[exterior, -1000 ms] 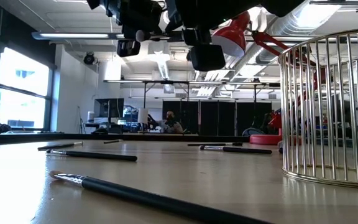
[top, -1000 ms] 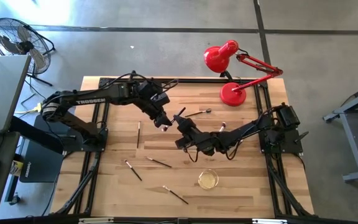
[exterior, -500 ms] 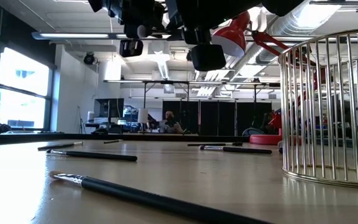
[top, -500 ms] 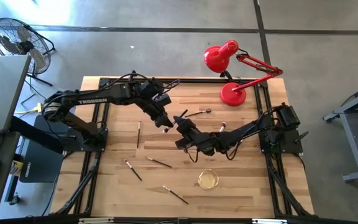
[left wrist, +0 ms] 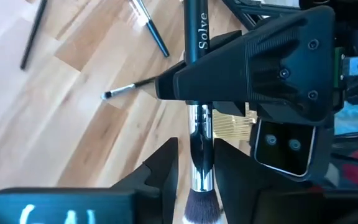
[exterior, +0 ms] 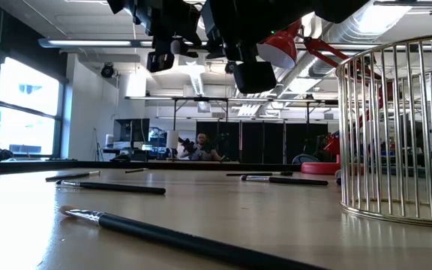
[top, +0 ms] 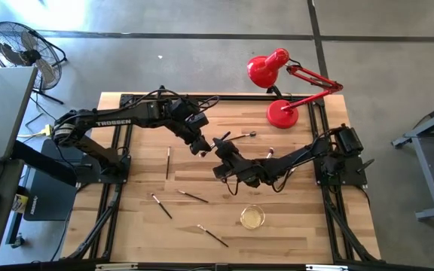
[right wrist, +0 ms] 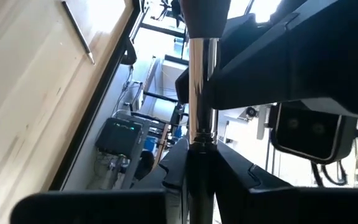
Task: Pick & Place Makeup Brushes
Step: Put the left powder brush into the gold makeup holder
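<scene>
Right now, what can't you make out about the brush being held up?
Left wrist view: the makeup brush has its bristles cut off by the bottom edge.
High view: the brush is too small, hidden between left pincer and right pincer.
Low view: both pincers run off the top edge; wire basket runs off the right.

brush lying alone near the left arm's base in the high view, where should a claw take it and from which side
Mid-handle, from straight above, closing across its width: the brush lies flat on the table, thin and straight, with bare wood on either side.
</scene>
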Controlling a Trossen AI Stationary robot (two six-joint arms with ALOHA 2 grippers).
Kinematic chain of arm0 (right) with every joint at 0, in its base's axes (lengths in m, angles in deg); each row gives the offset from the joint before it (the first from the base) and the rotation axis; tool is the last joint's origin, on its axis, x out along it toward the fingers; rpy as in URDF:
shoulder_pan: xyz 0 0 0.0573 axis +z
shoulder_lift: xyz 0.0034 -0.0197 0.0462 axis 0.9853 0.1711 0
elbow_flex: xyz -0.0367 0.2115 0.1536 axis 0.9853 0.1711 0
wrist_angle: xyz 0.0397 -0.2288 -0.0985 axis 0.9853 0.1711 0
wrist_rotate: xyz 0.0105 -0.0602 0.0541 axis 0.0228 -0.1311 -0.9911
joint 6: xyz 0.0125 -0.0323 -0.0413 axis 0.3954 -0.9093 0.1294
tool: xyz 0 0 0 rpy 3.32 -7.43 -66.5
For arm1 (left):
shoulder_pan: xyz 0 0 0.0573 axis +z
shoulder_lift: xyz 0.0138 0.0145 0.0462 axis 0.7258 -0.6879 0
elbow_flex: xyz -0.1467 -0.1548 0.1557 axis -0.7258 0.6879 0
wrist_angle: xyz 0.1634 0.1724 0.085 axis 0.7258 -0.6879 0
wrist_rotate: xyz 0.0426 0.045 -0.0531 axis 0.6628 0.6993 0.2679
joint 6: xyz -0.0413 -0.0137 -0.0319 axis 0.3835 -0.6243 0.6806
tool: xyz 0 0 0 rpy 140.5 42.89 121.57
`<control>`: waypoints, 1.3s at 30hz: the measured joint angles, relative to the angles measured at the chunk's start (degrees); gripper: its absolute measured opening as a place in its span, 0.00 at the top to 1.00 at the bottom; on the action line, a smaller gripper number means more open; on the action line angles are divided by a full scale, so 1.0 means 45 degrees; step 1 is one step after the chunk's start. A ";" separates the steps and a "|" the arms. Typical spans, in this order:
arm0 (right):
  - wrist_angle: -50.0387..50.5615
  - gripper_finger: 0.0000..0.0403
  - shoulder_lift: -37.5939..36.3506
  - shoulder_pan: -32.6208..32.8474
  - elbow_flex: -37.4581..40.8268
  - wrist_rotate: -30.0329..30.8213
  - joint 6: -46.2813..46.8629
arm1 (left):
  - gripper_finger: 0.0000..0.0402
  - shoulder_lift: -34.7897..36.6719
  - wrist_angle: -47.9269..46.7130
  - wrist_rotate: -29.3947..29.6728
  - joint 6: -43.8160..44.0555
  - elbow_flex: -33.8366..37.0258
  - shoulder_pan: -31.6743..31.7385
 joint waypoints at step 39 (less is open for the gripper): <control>1.3085 0.90 -0.5165 0.0051 0.1715 -0.1514 2.1186 | 0.60 0.5364 -0.1107 1.0205 -0.0102 0.5092 -0.2475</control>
